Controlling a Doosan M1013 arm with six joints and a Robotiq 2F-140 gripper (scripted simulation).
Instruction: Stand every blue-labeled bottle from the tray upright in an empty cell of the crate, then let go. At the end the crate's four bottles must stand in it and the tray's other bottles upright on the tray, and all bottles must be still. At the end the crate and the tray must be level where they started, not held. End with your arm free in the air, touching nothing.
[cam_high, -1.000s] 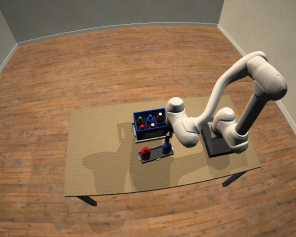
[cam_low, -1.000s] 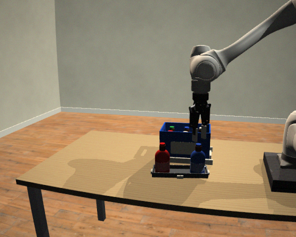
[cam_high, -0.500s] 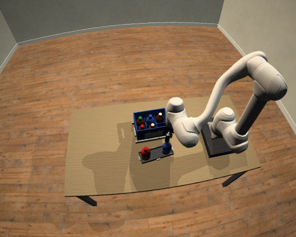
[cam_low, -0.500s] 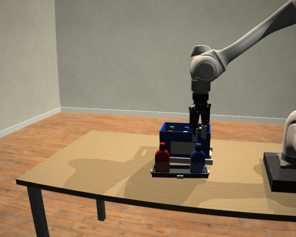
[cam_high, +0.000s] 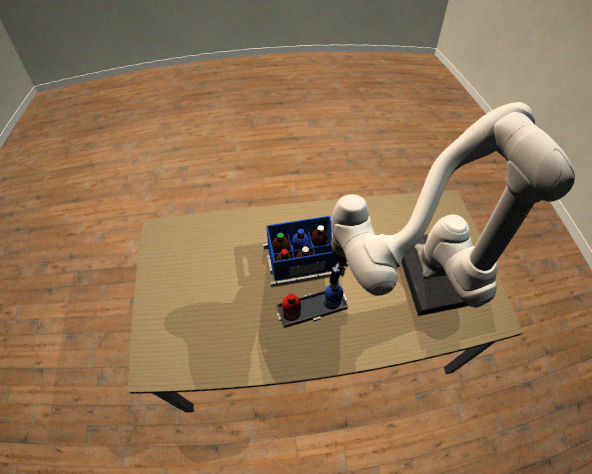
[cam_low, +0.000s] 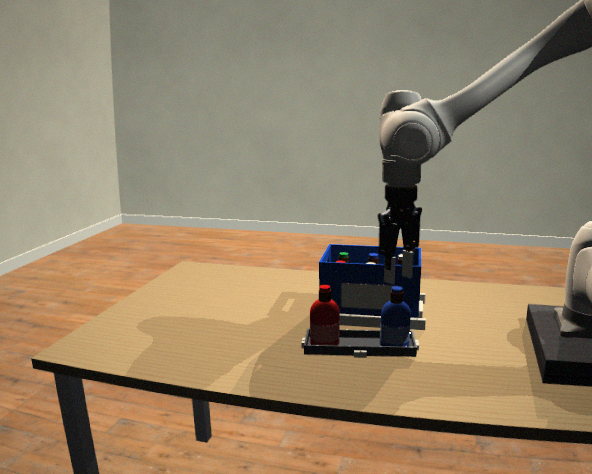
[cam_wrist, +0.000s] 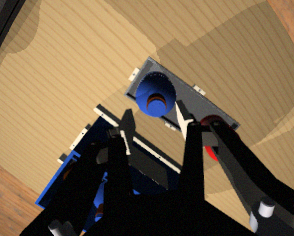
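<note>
Over the blue bottle and close above the tray (cam_high: 314, 309) (cam_low: 357, 350) (cam_wrist: 192, 102), the jaws hang part open with nothing between them. The blue bottle (cam_high: 333, 296) (cam_low: 395, 325) (cam_wrist: 156, 92), presumably the one to move, stands upright at one end of the tray, its cap just below the fingertip level. If the jaws came down off to the crate side, a finger could strike the cap or shoulder and tip the bottle, perhaps into the red bottle (cam_high: 291, 307) (cam_low: 324, 320) (cam_wrist: 212, 153) at the other end. A grip too high on the neck might let it swing during the lift, and too low a carry could catch the crate wall and shove the crate from its place. Five caps show in the crate, so the free cell is probably the near corner by the arm, though the arm's wrist and the front wall make that hard to confirm; a poor line there would knock a neighbour

The pale, finely striped tabletop (cam_high: 200, 280) (cam_low: 200, 290) (cam_wrist: 75, 50) carries broad arm shadows across crate and tray, which could make edges harder to judge. Around it lie a brown plank floor (cam_high: 150, 125) (cam_low: 200, 245) and plain grey walls (cam_high: 225, 20) (cam_low: 250, 100) with a light skirting
</note>
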